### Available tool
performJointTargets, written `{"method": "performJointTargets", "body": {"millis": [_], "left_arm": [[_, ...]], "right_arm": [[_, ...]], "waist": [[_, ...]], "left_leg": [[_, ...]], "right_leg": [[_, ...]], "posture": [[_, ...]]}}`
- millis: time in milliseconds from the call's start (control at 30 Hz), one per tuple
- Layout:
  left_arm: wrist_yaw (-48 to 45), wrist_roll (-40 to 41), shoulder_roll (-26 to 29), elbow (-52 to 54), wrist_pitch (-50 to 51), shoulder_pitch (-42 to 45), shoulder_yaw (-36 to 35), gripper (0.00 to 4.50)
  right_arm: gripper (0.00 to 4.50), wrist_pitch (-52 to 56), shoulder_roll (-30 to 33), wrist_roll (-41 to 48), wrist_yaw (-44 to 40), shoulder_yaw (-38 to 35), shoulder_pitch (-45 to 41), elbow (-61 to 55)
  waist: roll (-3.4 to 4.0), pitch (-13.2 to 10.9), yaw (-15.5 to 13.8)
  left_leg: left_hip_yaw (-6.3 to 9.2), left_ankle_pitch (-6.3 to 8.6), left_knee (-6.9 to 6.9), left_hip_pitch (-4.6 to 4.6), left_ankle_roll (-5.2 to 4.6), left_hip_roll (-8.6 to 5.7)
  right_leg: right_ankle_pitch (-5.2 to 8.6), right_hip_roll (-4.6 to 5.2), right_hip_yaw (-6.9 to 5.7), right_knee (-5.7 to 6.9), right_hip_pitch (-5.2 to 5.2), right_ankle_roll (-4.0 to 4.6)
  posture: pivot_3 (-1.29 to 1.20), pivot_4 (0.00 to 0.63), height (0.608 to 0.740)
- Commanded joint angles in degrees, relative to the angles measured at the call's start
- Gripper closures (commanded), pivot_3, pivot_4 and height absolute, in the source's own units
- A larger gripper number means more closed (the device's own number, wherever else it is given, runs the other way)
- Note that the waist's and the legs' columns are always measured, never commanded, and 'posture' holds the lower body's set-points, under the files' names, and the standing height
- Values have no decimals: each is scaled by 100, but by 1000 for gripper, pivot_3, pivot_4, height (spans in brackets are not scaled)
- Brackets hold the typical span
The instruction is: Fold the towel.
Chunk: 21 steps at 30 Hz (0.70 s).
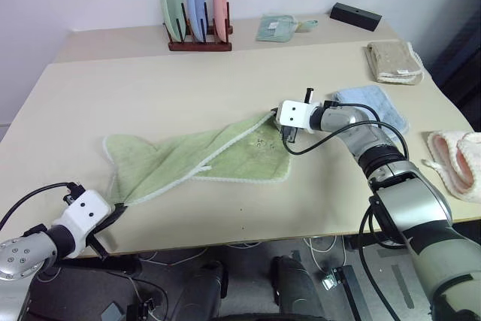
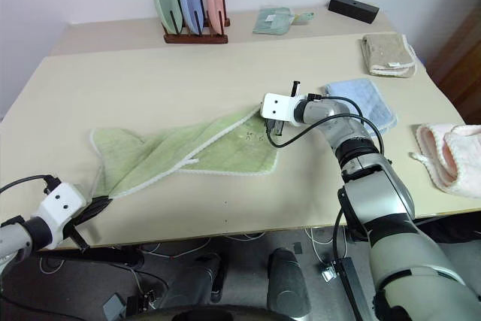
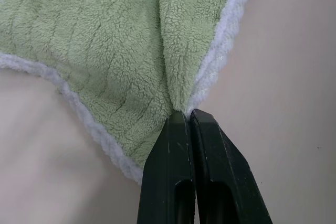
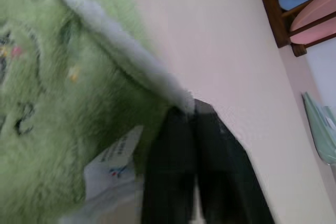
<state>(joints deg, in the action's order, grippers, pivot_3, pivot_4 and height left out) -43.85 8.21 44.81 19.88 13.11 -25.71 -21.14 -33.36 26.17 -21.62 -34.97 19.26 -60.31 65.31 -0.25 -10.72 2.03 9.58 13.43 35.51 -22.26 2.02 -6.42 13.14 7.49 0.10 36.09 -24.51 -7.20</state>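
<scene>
1. Towel (image 1: 225, 157): fluffy green terry cloth, white stitched edging
2. Table (image 1: 150, 88): smooth matt beige top
3. Plate rack (image 1: 199, 44): dark wood
4. Plates (image 1: 196, 4): smooth, glossy

One green towel (image 1: 225, 157), three plates (image 1: 197, 4), three other cloths (image 1: 393, 62)

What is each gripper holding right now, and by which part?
Both hold the green towel. The left gripper is shut on its near-left corner at the table's front edge; the right gripper is shut on its far right corner, by the white edging.
</scene>
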Motion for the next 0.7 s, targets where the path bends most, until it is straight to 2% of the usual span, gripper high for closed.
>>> {"method": "performJointTargets", "body": {"millis": [33, 200, 267, 400, 500, 567, 700], "left_arm": [[70, 5, -59, -149, -12, 80, -90, 4500], [546, 115, -138, -539, -77, 1460, -175, 4500], [868, -63, -23, -1064, -116, 2418, -107, 4500], [1694, -288, 173, -2502, -256, 5152, 57, 4500], [1778, -419, 387, -3264, -581, 6439, 244, 4500], [1546, -386, 522, -3390, -682, 6660, 324, 4500], [916, -85, 713, -2840, -555, 5914, 205, 4500]], "right_arm": [[4381, -146, 167, 43, 146, -144, -263, -146], [4381, -87, 516, 26, 451, -281, -611, -213], [4381, 23, 646, -45, 774, -309, -954, -123], [4381, 209, 914, -134, 1408, -452, -1897, 57], [4381, 94, 1040, 31, 1311, -614, -2360, 16], [4381, -16, 1077, 281, 928, -769, -2424, -131], [4381, 55, 1136, 1094, -428, -1073, -1928, -910]], "waist": [[1, 0, 2], [-7, -10, -79], [-7, -10, -85], [-24, -25, -118], [-30, -20, -52], [-30, -19, 54], [-23, -16, 262]], "left_leg": [[0, 0, 0, 0, 0, 0], [10, -8, 0, -2, 13, 0], [8, -11, 0, -2, 19, 4], [19, -22, 1, -22, 38, 14], [8, -30, -3, -27, 75, 18], [-7, -13, -12, -21, 77, 22], [-31, 5, -35, -8, 58, 30]], "right_leg": [[0, 0, 0, 0, 0, 0], [-4, -7, -1, 2, 0, 6], [-9, -11, 0, 0, -2, 13], [-21, -26, -7, 7, -26, 27], [-40, -35, -4, -7, -36, 27], [-37, -36, -3, -6, -35, 24], [-36, -29, -2, -15, -43, 21]], "posture": [[0, 150, 740], [0, 150, 740], [0, 150, 740], [0, 150, 740], [0, 150, 740], [0, 150, 740], [0, 150, 740]]}}
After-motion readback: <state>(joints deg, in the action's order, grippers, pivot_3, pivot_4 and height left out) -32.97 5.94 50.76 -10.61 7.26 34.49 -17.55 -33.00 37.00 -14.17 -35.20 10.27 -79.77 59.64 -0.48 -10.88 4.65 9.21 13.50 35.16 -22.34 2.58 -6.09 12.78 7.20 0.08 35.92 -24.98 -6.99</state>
